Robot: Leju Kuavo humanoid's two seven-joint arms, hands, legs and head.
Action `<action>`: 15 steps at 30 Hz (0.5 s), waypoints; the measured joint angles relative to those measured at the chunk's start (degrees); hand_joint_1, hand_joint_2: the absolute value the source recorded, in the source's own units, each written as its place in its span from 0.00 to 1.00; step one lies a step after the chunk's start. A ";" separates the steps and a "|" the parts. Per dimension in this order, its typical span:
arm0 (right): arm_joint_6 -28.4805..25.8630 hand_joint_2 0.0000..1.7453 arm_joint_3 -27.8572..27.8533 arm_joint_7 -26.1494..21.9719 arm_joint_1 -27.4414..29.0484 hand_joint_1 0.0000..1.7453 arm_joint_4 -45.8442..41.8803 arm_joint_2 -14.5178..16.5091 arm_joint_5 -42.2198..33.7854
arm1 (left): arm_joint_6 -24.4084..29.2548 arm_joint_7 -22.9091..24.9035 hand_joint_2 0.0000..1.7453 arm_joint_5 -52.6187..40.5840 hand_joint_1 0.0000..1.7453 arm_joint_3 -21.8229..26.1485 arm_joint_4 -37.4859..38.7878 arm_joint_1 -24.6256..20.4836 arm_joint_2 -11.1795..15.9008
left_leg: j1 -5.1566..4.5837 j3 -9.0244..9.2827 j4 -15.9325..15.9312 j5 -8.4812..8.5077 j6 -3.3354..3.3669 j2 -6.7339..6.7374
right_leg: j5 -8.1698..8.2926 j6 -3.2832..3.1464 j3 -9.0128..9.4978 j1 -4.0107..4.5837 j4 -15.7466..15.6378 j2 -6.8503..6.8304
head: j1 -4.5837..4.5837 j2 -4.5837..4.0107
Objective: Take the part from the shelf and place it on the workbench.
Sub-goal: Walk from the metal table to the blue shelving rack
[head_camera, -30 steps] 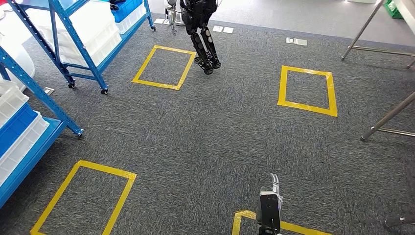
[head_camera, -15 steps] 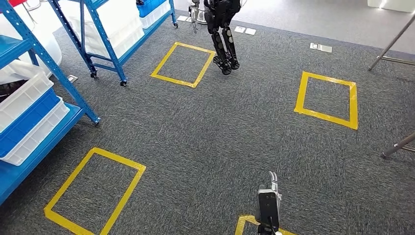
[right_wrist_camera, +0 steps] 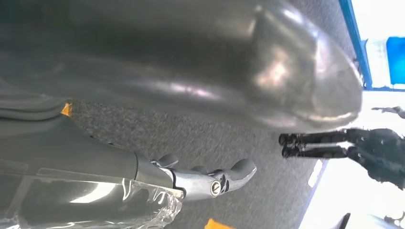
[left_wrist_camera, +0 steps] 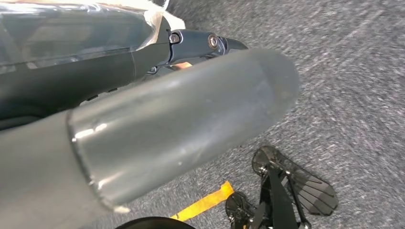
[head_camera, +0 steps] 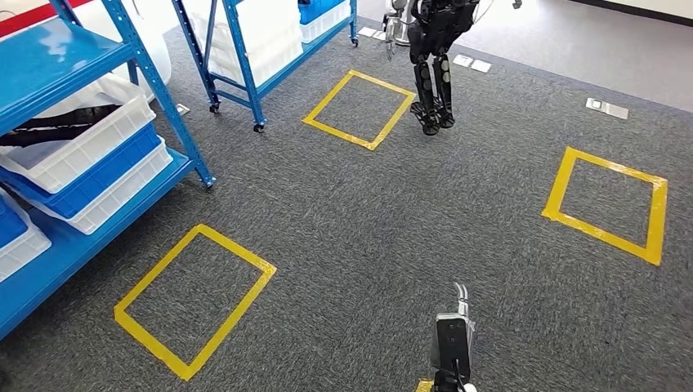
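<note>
A blue shelf (head_camera: pixel 57 57) stands at the left of the head view. On it, a white bin (head_camera: pixel 90 143) holds long dark parts (head_camera: pixel 53 126), stacked over a blue bin and another white one. My right hand (head_camera: pixel 452 331) hangs low over the carpet, far from the shelf, fingers straight and holding nothing. The right wrist view shows that right hand (right_wrist_camera: pixel 200 100) empty, its fingers (right_wrist_camera: pixel 215 179) loosely apart. In the left wrist view my left hand (left_wrist_camera: pixel 181 124) hangs over the carpet, also empty.
A second blue shelf (head_camera: pixel 245 49) on wheels stands farther back. Another dark humanoid robot (head_camera: pixel 433 73) stands at the back. Yellow tape squares mark the grey carpet: one by the near shelf (head_camera: pixel 196 298), one farther off (head_camera: pixel 359 106), one at the right (head_camera: pixel 609 204).
The camera has turned left, so the whole scene has slid right and the near shelf with its bins now shows more fully. My right hand hangs as before.
</note>
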 joint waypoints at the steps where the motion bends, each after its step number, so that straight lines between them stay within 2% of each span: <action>1: 0.04 0.00 -0.03 0.10 -0.04 0.00 0.02 0.02 0.04 | 0.05 0.05 0.00 0.04 0.00 0.00 0.00 -0.04 0.01 | -0.04 -0.25 0.10 0.01 -0.35 -0.43 | 0.17 -0.41 0.24 0.06 -0.67 0.35 | -0.03 0.00; 3: 0.11 0.00 -0.07 0.20 -0.11 0.00 0.03 0.09 0.11 | 0.18 0.10 0.00 0.16 0.00 0.05 0.00 -0.04 0.01 | 0.19 -0.65 0.23 0.08 -0.83 -0.76 | 0.43 -1.38 0.41 0.17 -0.75 -0.55 | -0.16 0.00; 5: 0.16 0.00 -0.06 0.22 -0.37 0.00 0.03 0.21 0.27 | 0.38 0.11 0.00 0.29 0.00 0.14 0.00 -0.05 0.01 | 0.37 -1.59 2.30 -1.21 -1.28 1.51 | 0.57 -2.18 0.55 0.15 -0.88 -1.56 | -0.35 0.00; 7: 0.20 0.00 -0.07 0.31 -0.47 0.00 0.03 0.30 0.44 | 0.52 0.11 0.00 0.34 0.00 0.17 0.00 -0.21 -0.04 | 0.38 -4.43 8.43 -4.54 -1.67 4.44 | 0.47 -2.87 0.69 0.43 -0.94 -2.80 | -0.62 0.00; 8: 0.21 0.00 -0.09 0.38 -0.43 0.00 0.04 0.32 0.51 | 0.54 0.11 0.00 0.34 0.00 0.17 0.00 -0.28 -0.08 | 0.42 -6.28 12.16 -6.17 -1.79 5.03 | 0.37 -3.12 0.72 0.63 -0.93 -3.53 | -0.69 0.00; 9: 0.22 0.00 -0.11 0.45 -0.39 0.00 0.05 0.32 0.55 | 0.55 0.11 0.00 0.34 0.00 0.17 0.00 -0.29 -0.11 | 0.45 -7.71 14.94 -7.03 -1.85 5.29 | 0.28 -3.31 0.76 0.80 -0.93 -4.27 | -0.68 0.00; 10: 0.22 0.00 -0.14 0.50 -0.40 0.00 0.06 0.32 0.61 | 0.56 0.10 0.00 0.34 0.00 0.18 0.00 -0.27 -0.14 | 0.46 -8.30 16.00 -6.91 -1.82 5.45 | 0.19 -3.44 0.82 0.94 -0.92 -4.99 | -0.69 0.00; 11: 0.22 0.00 -0.17 0.53 -0.44 0.00 0.07 0.32 0.66 | 0.55 0.10 0.00 0.27 0.00 0.19 0.00 -0.24 -0.14 | 0.45 -7.75 14.89 -5.78 -1.68 5.60 | 0.10 -3.54 0.91 1.04 -0.92 -5.62 | -0.69 0.00; 12: 0.21 0.00 -0.19 0.54 -0.48 0.00 0.05 0.32 0.70 | 0.53 0.09 0.00 0.19 0.00 0.19 0.00 -0.23 -0.14 | 0.40 -6.23 11.96 -4.02 -1.40 5.99 | 0.01 -3.62 1.05 1.15 -0.92 -6.21 | -0.69 0.00; 14: 0.16 0.00 -0.29 0.55 -0.50 0.00 -0.01 0.34 0.76 | 0.36 0.08 0.00 -0.08 0.00 0.17 -0.02 -0.33 -0.09 | -0.04 -2.45 4.79 -1.25 -0.53 8.26 | -0.24 -3.53 1.31 1.51 -0.91 -7.22 | -0.66 0.00; 15: 0.13 0.00 -0.36 0.56 -0.47 0.00 -0.04 0.33 0.76 | 0.22 0.06 0.00 -0.25 0.00 0.16 -0.03 -0.41 -0.05 | -0.34 -1.30 2.55 -0.72 -0.17 9.13 | -0.38 -3.35 1.38 1.66 -0.90 -7.65 | -0.64 0.00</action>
